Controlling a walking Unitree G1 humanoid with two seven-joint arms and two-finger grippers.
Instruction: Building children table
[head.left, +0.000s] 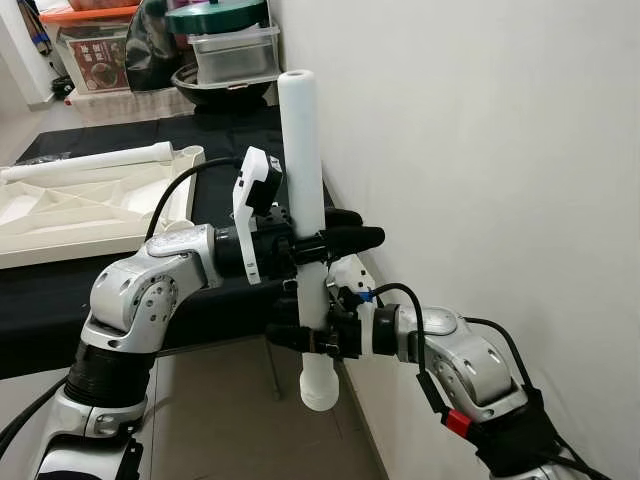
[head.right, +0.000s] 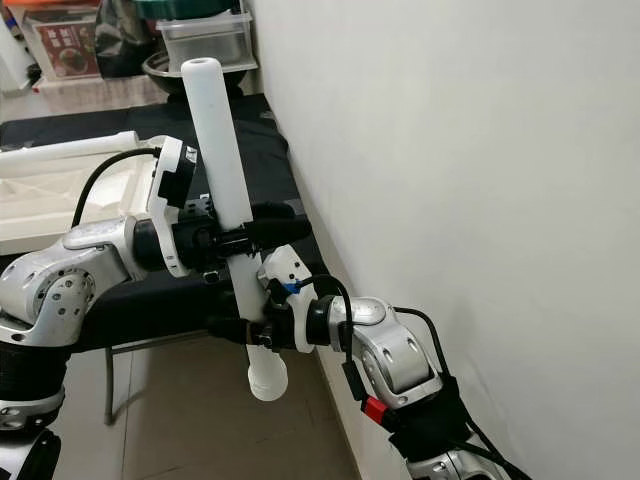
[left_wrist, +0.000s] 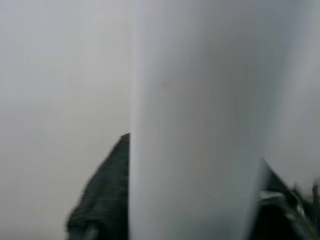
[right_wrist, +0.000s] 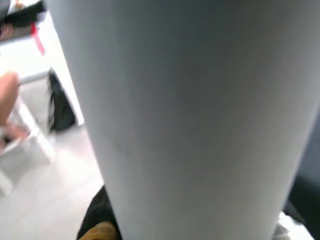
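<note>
The wall (head.left: 480, 150) stands just beside me; a swing of the leg (head.left: 303, 180) could strike it. The desk (head.left: 60, 300) carries the upturned tabletop (head.left: 70, 215) on my left. I hold the leg upright in the air, left tool (head.left: 335, 240) clenched at mid-length, right tool (head.left: 300, 338) clenched lower. Uneven pulls could twist it loose.

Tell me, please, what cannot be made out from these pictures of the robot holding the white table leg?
- Left wrist view: the white table leg, close and blurred, hides what lies past it.
- Right wrist view: the leg hides most of the room behind it.
- Head views: the white tabletop is cut off by the picture's edge.
- Head views: the left gripper and right gripper clamp the leg; their far fingers are hidden behind it.
</note>
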